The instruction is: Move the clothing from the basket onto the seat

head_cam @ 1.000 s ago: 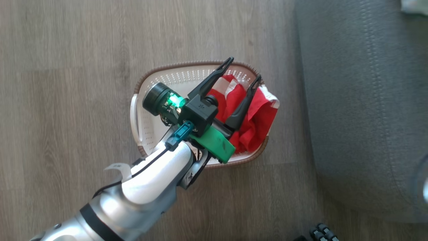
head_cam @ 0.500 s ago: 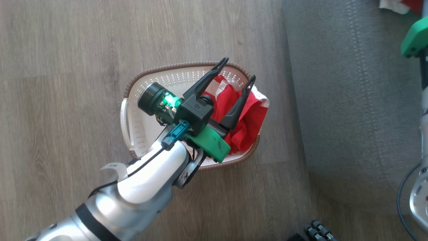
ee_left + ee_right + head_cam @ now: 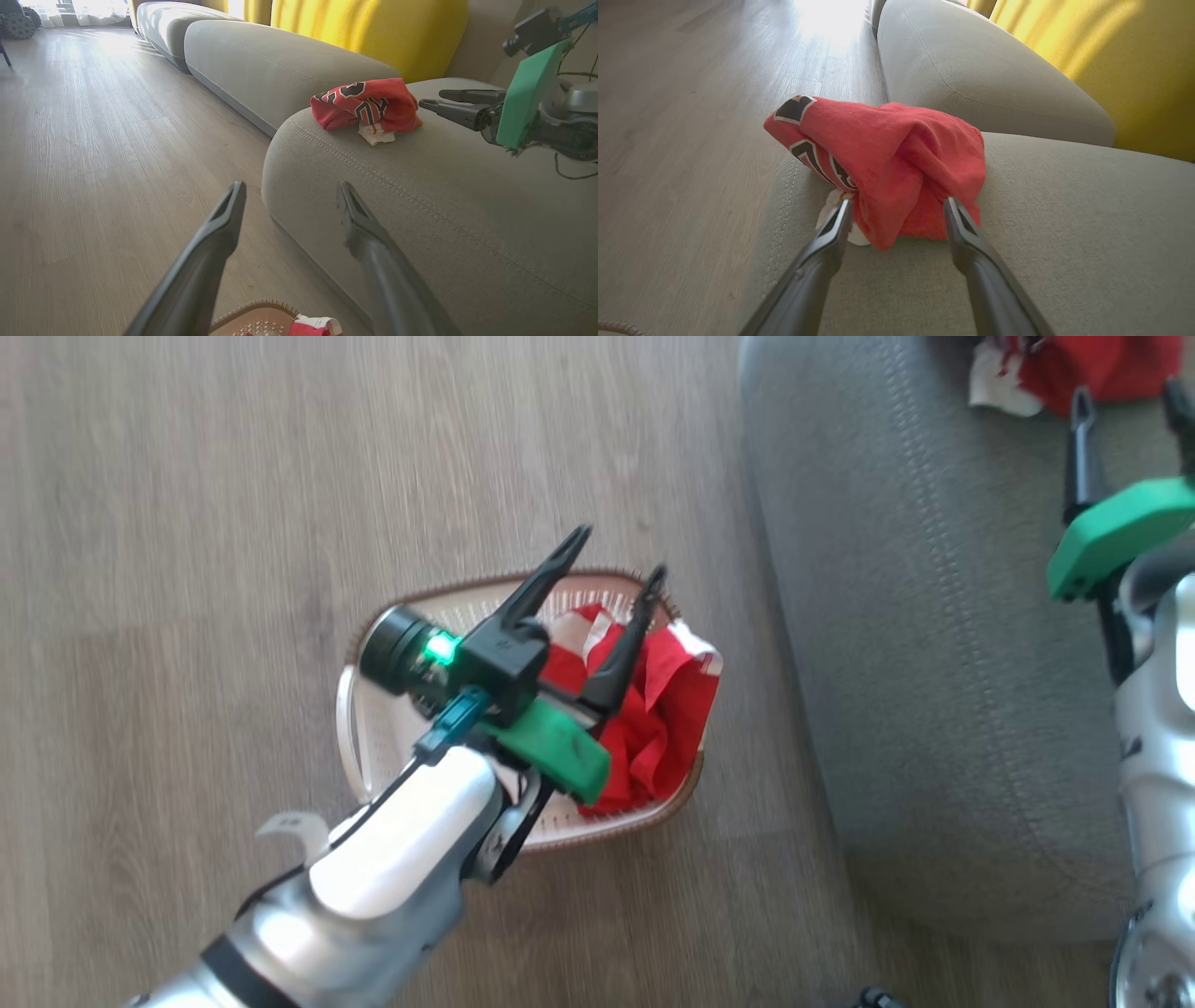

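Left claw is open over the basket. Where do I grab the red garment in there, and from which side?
Pinch the raised folds in the middle of the red garment, coming straight down with the left claw. It lies heaped against the wall of the basket nearest the sofa, and the basket's walls likely block a sideways approach.

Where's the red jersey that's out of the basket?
The jersey sits on the grey sofa near its edge, top right of the head view, just ahead of the open right gripper.
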{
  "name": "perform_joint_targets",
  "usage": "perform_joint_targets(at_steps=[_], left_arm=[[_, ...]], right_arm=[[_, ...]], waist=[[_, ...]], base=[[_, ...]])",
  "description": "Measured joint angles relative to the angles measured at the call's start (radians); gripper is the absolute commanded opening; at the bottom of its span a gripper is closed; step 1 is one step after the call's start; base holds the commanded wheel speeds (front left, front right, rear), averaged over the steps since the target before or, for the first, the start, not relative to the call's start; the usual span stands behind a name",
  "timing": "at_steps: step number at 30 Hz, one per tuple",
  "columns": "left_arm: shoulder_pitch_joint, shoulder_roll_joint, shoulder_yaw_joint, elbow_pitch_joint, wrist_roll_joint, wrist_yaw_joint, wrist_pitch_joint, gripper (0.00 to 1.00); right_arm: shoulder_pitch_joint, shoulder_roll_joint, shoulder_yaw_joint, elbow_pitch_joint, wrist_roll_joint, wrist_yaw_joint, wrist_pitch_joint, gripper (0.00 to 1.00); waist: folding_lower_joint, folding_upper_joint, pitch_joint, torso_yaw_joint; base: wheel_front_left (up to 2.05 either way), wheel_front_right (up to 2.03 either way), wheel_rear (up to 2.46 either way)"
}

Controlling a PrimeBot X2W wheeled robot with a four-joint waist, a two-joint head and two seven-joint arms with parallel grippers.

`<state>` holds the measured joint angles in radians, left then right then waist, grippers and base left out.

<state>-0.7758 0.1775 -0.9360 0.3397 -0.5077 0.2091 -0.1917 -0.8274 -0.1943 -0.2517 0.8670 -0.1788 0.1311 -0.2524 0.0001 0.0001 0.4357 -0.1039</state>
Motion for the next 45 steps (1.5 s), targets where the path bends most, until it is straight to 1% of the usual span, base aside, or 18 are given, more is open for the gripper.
perform_joint_targets(at_steps=[7, 15, 18, 21, 22, 27, 33, 37, 39, 45], left_arm=[[0.081, 0.02, 0.053, 0.024, -0.049, 0.029, -0.032, 1.0], [0.194, 0.041, 0.123, 0.036, -0.102, 0.053, -0.049, 1.0], [0.248, 0.059, 0.155, 0.036, -0.117, 0.065, -0.057, 1.0], [0.301, 0.076, 0.19, 0.032, -0.128, 0.08, -0.058, 1.0], [0.301, 0.076, 0.19, 0.032, -0.128, 0.08, -0.058, 1.0], [0.4, 0.107, 0.257, 0.006, -0.138, 0.1, -0.058, 1.0], [0.519, 0.129, 0.324, -0.046, -0.141, 0.126, -0.058, 1.0], [0.601, 0.146, 0.371, -0.087, -0.136, 0.144, -0.058, 1.0], [0.638, 0.151, 0.391, -0.112, -0.132, 0.152, -0.058, 1.0], [0.73, 0.154, 0.441, -0.171, -0.112, 0.161, -0.058, 1.0]], right_arm=[[0.083, 0.0, 0.113, -0.075, 0.109, 0.0, 0.0, 1.0], [0.166, 0.004, 0.213, -0.131, 0.209, 0.0, 0.0, 1.0], [0.198, 0.017, 0.235, -0.149, 0.232, 0.0, 0.0, 1.0], [0.231, 0.048, 0.258, -0.169, 0.248, 0.0, 0.0, 1.0], [0.231, 0.048, 0.258, -0.169, 0.248, 0.0, 0.0, 1.0], [0.297, 0.091, 0.278, -0.212, 0.258, 0.0, 0.0, 1.0], [0.409, 0.126, 0.275, -0.3, 0.26, 0.0, 0.0, 1.0], [0.49, 0.131, 0.266, -0.356, 0.264, 0.0, 0.0, 1.0], [0.526, 0.131, 0.268, -0.384, 0.292, 0.0, 0.0, 1.0], [0.619, 0.132, 0.285, -0.463, 0.331, 0.0, 0.0, 1.0]], waist=[[0.0, 0.0, -0.104, -0.005], [-0.0001, 0.0, -0.228, 0.015], [-0.0001, 0.0, -0.27, 0.028], [-0.0001, 0.0, -0.307, 0.041], [-0.0001, 0.0, -0.307, 0.041], [-0.0001, 0.0, -0.362, 0.06], [-0.0001, 0.0, -0.411, 0.082], [-0.0001, 0.0, -0.438, 0.094], [-0.0001, 0.0, -0.448, 0.098], [-0.0001, 0.0, -0.473, 0.11]], base=[[0.0, 0.0, 0.0], [0.0, 0.0, 0.0], [0.0, 0.0, 0.0], [0.0, 0.0, 0.0], [0.0, 0.0, 0.0], [0.0, 0.0, 0.0], [0.0, 0.0, 0.0], [0.0, 0.0, 0.0], [0.0, 0.0, 0.0], [0.0, 0.0, 0.0]])
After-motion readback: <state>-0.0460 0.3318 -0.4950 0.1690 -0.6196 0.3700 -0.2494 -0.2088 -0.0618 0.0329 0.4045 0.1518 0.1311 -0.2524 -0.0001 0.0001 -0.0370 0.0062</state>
